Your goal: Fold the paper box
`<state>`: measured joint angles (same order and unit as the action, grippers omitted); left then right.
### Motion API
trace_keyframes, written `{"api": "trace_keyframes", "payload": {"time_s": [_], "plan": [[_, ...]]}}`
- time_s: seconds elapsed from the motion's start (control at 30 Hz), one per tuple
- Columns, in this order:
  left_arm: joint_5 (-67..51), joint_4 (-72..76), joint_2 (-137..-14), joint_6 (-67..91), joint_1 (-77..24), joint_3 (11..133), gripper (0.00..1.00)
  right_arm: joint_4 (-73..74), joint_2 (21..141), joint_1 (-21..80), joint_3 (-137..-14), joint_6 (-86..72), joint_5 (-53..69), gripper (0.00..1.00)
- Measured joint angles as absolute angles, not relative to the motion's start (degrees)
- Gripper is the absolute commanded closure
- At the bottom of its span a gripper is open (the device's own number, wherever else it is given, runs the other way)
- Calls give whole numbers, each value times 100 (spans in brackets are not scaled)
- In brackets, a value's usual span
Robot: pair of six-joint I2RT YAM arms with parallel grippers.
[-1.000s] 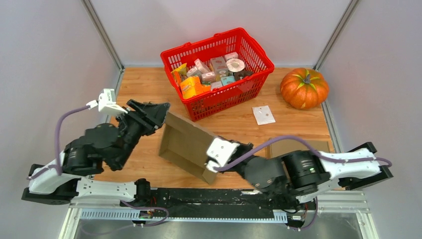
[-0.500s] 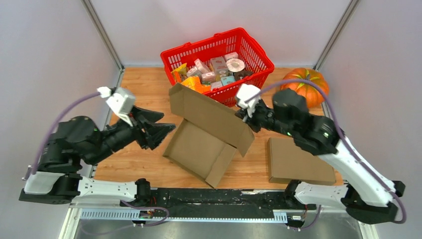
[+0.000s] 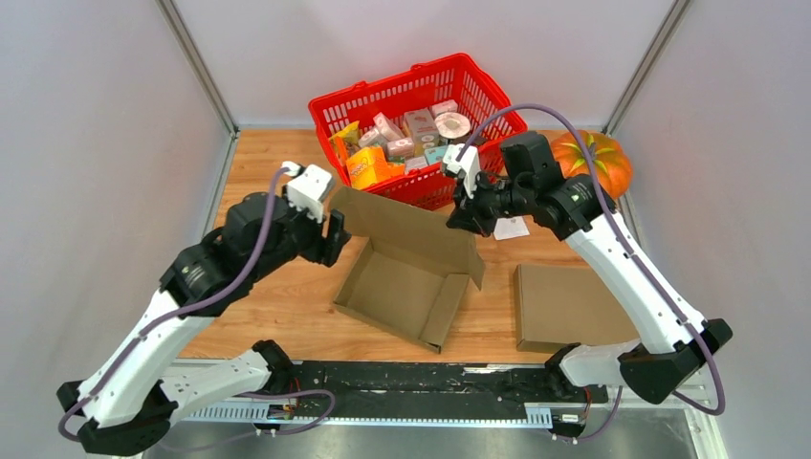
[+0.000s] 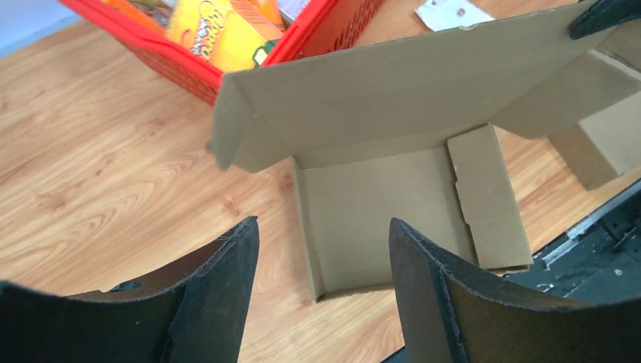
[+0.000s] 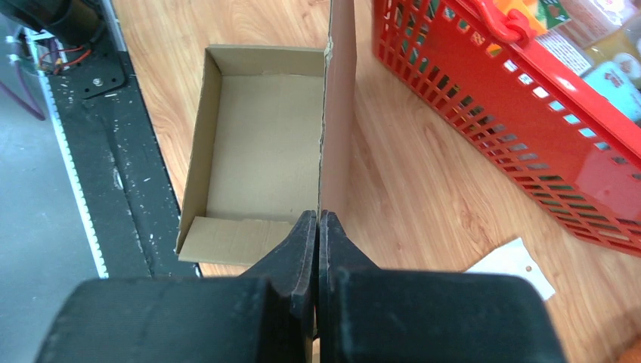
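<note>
While gaping empty at ten o'clock of the paper box (image 3: 397, 287), the left gripper (image 4: 323, 227) is plainly visible from overhead.
The lid (image 3: 411, 225) is being pinched edge-on by the right gripper (image 5: 318, 215).

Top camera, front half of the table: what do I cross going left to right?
left tool → paper box, open → closed cardboard box. The right tool, pinching the box's lid, overlaps the box, so it has no clear place.
</note>
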<state>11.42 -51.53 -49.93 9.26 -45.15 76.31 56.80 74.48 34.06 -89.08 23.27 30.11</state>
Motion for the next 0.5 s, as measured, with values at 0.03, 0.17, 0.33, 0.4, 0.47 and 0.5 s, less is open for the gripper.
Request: {"api": "trace_keyframes", "payload": {"time_s": [0.03, 0.17, 0.33, 0.4, 0.47, 0.5], "plan": [[1052, -5081, -5083, 849, -4488, 7575, 28, 5690, 7516, 3365, -8932, 2342, 3103, 100], [1015, -4534, -5448, 558, -4307, 7227, 27, 5719, 7747, 3203, -9013, 2368, 3413, 100], [972, -4101, -5815, 399, -3441, 7057, 31, 5749, 7841, 3057, -9061, 2403, 3675, 100], [862, -4023, -5979, 373, -3146, 7089, 31, 5782, 7841, 2995, -9072, 2416, 3756, 100], [720, -3957, -6141, 364, -2963, 7098, 30, 5806, 7848, 2947, -9087, 2438, 3826, 100], [670, -3948, -6195, 364, -2915, 7094, 30, 5813, 7852, 2923, -9094, 2453, 3874, 100]]}}
